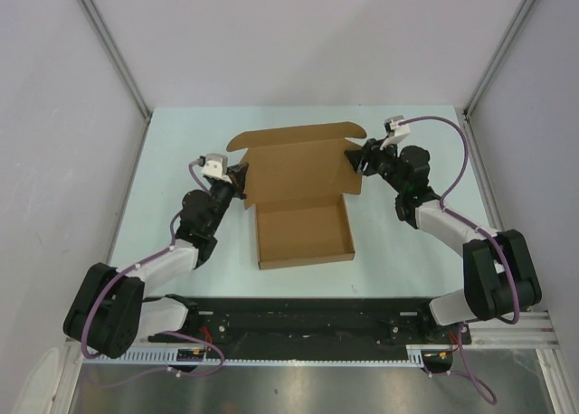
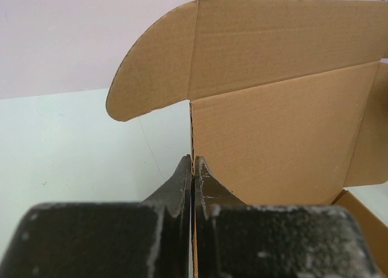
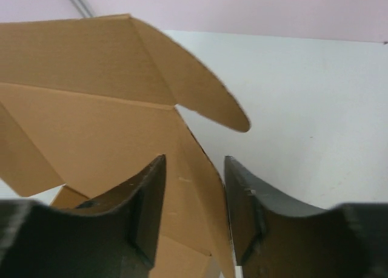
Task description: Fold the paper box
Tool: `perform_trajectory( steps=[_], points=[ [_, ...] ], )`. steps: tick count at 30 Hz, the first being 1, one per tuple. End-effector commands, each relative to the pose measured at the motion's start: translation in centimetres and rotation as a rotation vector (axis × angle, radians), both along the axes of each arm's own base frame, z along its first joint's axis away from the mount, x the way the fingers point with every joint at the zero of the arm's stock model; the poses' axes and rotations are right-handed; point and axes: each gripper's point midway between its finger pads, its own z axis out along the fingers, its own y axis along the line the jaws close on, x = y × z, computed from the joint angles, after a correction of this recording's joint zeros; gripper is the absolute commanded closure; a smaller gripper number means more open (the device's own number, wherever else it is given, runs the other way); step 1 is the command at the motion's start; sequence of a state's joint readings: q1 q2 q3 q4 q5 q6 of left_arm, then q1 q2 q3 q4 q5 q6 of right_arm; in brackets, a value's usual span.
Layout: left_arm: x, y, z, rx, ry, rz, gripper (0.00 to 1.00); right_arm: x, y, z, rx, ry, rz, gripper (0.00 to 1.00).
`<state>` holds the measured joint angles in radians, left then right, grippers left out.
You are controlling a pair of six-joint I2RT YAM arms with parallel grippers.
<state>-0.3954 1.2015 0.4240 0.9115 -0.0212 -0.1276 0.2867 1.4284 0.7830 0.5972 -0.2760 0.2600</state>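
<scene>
Holding paper box [image 1: 303, 233] lid upright: left gripper [image 1: 244, 186] pinched on its 9 o'clock edge, right gripper [image 1: 355, 161] half-spread astride 3 o'clock edge. Tray walls look formed; closing lid remains.

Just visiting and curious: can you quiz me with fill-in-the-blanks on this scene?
1. The paper box is ___ in colour.
2. The left gripper is pinched ___ on one side edge of the lid.
3. The right gripper has its jaws ___ astride the lid's other edge.
Missing words: brown; shut; open.
</scene>
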Motion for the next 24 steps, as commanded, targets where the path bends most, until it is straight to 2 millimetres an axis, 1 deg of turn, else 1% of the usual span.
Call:
perform_trajectory(
  steps=[1,2,3,6,10,11,12,13,14,15,16,17,18,19,20,21,22,23,24],
  points=[
    [0.1,-0.2,1.3,0.016,-0.059,-0.01,1.0,0.1,1.7,2.5,0.027,-0.071,0.078,0.58],
    [0.2,-0.2,1.4,0.014,-0.063,-0.008,1.0,0.2,1.7,2.5,0.025,-0.069,0.074,0.62],
    [0.2,-0.1,1.3,0.013,-0.061,-0.007,1.0,0.2,1.7,2.3,0.02,-0.059,0.072,0.69],
    [0.2,-0.1,1.4,0.009,-0.062,-0.004,1.0,0.2,1.3,2.1,0.006,-0.046,0.04,0.81],
    [0.0,0.1,2.0,-0.008,-0.082,0.002,1.0,-0.6,1.8,2.2,-0.074,-0.06,-0.008,0.89],
    [0.0,0.2,2.1,-0.013,-0.085,0.004,1.0,-1.0,1.9,2.3,-0.119,-0.07,-0.048,0.92],
    [-0.1,0.3,2.1,-0.02,-0.087,0.007,1.0,-1.2,1.8,2.4,-0.142,-0.076,-0.065,0.92],
    [-0.2,0.3,2.5,-0.032,-0.097,0.004,1.0,-1.3,1.2,2.1,-0.167,-0.075,-0.126,0.93],
    [-0.4,0.1,2.7,-0.035,-0.111,-0.003,1.0,-1.6,1.1,1.9,-0.201,-0.082,-0.147,0.94],
    [-0.8,0.2,2.5,-0.037,-0.118,-0.001,1.0,-2.5,1.7,2.5,-0.209,-0.102,-0.147,0.94],
    [-1.2,0.0,3.2,-0.048,-0.15,0.001,1.0,-3.0,1.0,1.6,-0.234,-0.091,-0.196,0.94],
    [-1.4,-0.1,3.3,-0.048,-0.16,0.005,1.0,-3.3,0.9,1.6,-0.241,-0.102,-0.217,0.95],
    [-1.7,-0.2,3.0,-0.04,-0.162,0.011,1.0,-4.2,1.1,2.0,-0.242,-0.116,-0.224,0.95],
    [-2.1,-0.5,3.2,-0.041,-0.178,0.027,1.0,-4.3,0.5,2.1,-0.242,-0.122,-0.271,0.95],
    [-2.3,-0.8,3.2,-0.045,-0.184,0.026,1.0,-5.0,0.2,0.7,-0.261,-0.108,-0.277,0.96],
    [-2.8,-1.6,2.7,-0.043,-0.179,0.009,1.0,-5.7,0.6,0.8,-0.261,-0.119,-0.277,0.96],
    [-3.1,-1.7,3.0,-0.055,-0.192,0.013,1.0,-5.8,0.2,0.5,-0.267,-0.115,-0.31,0.96],
    [-3.2,-1.9,2.8,-0.06,-0.189,0.02,1.0,-6.2,0.2,-0.2,-0.278,-0.105,-0.314,0.96],
    [-3.8,-2.9,2.5,-0.06,-0.188,-0.004,1.0,-6.4,0.2,-0.5,-0.275,-0.095,-0.329,0.97]
  ],
)
